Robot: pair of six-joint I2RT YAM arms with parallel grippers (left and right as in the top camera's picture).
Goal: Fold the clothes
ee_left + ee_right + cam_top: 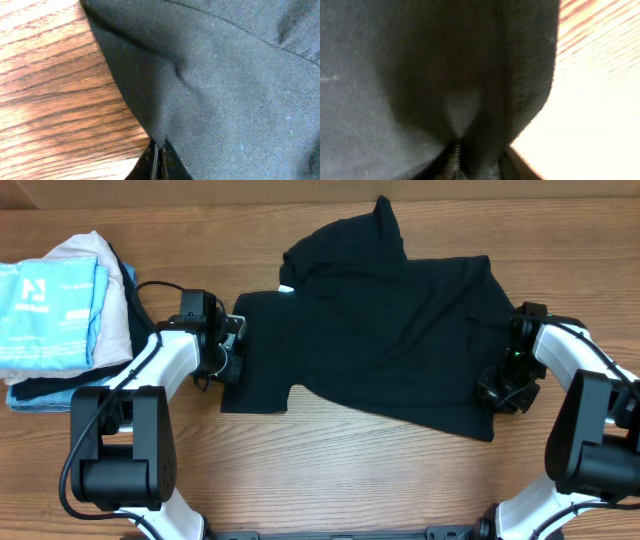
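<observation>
The clothes, a plain black T-shirt [390, 330], lie spread and rumpled across the middle of the wooden table. One part is bunched up at the far edge. My left gripper [232, 348] is at the shirt's left edge. In the left wrist view the left gripper [159, 154] is shut on a pinch of the black T-shirt [225, 90], just off the bare wood. My right gripper [503, 385] is at the shirt's right edge. The right wrist view is blurred, but a fold of the black T-shirt [410, 75] runs down between the closed-in right gripper [480, 156].
A stack of folded garments lies at the far left: a light blue one with white print [45, 305] on top of a pale pink-beige one [100, 265]. Bare table [350, 475] lies in front of the shirt, with both arm bases at the near edge.
</observation>
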